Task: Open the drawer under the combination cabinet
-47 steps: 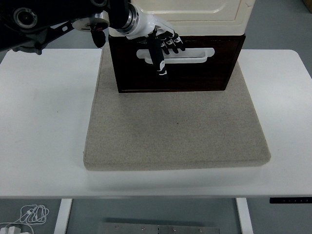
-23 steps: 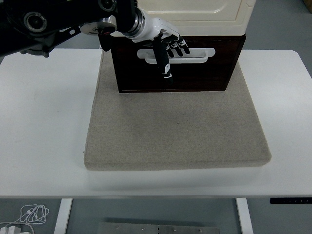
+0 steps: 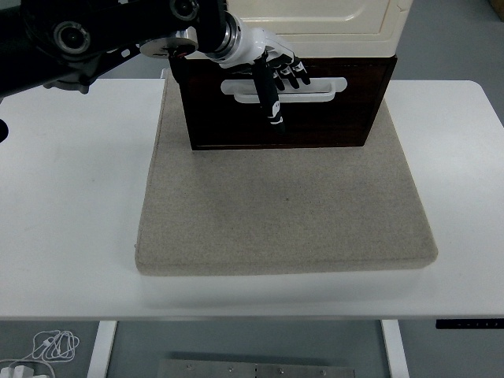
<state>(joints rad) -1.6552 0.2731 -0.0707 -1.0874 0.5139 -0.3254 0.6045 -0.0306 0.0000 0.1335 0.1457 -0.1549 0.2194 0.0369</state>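
Note:
The combination cabinet has a cream upper part (image 3: 315, 24) and a dark brown drawer (image 3: 315, 118) under it. It stands at the back of a beige mat (image 3: 283, 205). The drawer carries a white bar handle (image 3: 319, 90) on its front. My left hand (image 3: 276, 79) comes in from the upper left and lies against the left half of the handle. Its fingers (image 3: 293, 75) are spread over the bar's top and the thumb (image 3: 270, 102) points down across the drawer front. The fingers are not closed around the bar. The drawer front sits flush with the cabinet.
The mat lies on the white table (image 3: 71, 197), with bare table to its left, right and front. My black left arm (image 3: 102, 35) crosses above the table's back left corner. Cables (image 3: 47, 346) lie on the floor below.
My left hand has slid a little to the right along the handle, and the arm has come further in. The drawer front has not moved.

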